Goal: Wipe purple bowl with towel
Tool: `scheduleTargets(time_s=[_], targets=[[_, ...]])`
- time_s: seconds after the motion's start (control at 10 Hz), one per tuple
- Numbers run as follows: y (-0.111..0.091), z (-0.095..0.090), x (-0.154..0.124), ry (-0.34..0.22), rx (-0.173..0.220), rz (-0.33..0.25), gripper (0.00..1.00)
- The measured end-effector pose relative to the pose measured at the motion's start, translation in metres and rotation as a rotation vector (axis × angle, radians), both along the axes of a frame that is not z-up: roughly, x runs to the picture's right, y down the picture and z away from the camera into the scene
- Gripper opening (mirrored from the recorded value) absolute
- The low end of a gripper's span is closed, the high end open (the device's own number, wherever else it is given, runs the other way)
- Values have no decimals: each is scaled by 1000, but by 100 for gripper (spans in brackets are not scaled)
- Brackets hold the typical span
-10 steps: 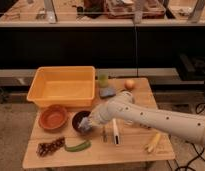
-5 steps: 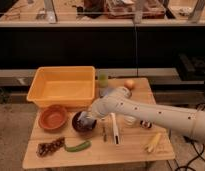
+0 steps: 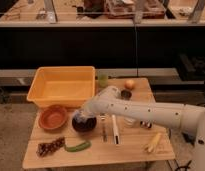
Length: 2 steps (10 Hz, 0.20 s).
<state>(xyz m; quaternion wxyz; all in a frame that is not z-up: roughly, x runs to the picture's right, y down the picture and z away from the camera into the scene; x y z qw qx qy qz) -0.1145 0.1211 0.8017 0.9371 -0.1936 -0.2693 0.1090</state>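
The purple bowl (image 3: 84, 125) sits on the wooden table (image 3: 131, 152), just right of the orange-brown bowl. My gripper (image 3: 84, 118) reaches down into the purple bowl at the end of the white arm that comes in from the right. It is shut on the towel (image 3: 80, 117), a pale grey-blue wad pressed against the bowl's inside. The arm and gripper hide the bowl's back rim and much of its inside.
A large yellow tub (image 3: 61, 86) stands behind the bowls. The orange-brown bowl (image 3: 52, 117) is at the left. A green cup (image 3: 102, 80), an orange fruit (image 3: 129, 84), a dark can (image 3: 125, 94), cutlery (image 3: 104, 128), a green pepper (image 3: 77, 146) and a snack bar (image 3: 50, 147) lie around.
The arm has swung left and its elbow has bent more. The gripper with the towel has moved from the bowl's middle to its back left rim.
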Motion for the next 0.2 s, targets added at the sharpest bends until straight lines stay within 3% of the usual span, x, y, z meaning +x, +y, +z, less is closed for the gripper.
scheduleTargets(time_s=[0.2], targets=[[2, -7, -4, -22, 2, -1, 0]])
